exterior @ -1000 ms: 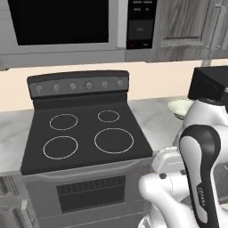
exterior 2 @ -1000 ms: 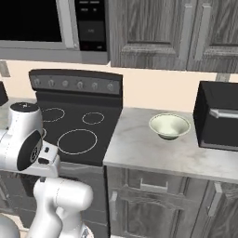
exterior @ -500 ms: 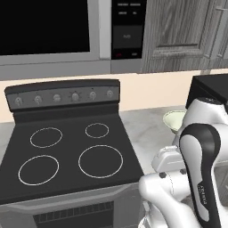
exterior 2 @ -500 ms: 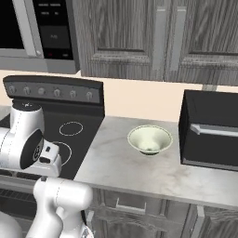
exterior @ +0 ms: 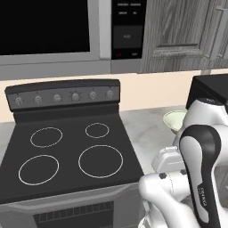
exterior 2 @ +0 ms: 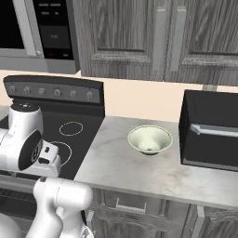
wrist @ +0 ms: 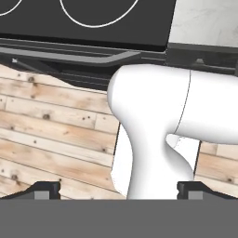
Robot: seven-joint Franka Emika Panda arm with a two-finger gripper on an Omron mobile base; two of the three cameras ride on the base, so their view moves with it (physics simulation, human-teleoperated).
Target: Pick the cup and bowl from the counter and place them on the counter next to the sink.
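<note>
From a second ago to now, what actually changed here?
The base drove rightward and closer along the counter, so both base views shifted: the stove slides left. The bowl itself stays put beside the black appliance. The gripper stays open, holding nothing.

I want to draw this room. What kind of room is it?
A kitchen, it seems. There is a black stove, a microwave above it, and a bowl on a stone counter under wooden cupboards.

Dark grey wood-grain wall cabinets [exterior 2: 139,37] overhead, beside a silver built-in microwave with black door [exterior: 49,35]. Pale peach backsplash wall [exterior 2: 135,100] beneath. Black glass stove top with four white rings [exterior: 67,156]. Black boxy countertop oven [exterior 2: 211,130] at right. Light wooden plank floor [wrist: 51,135] below.
</note>
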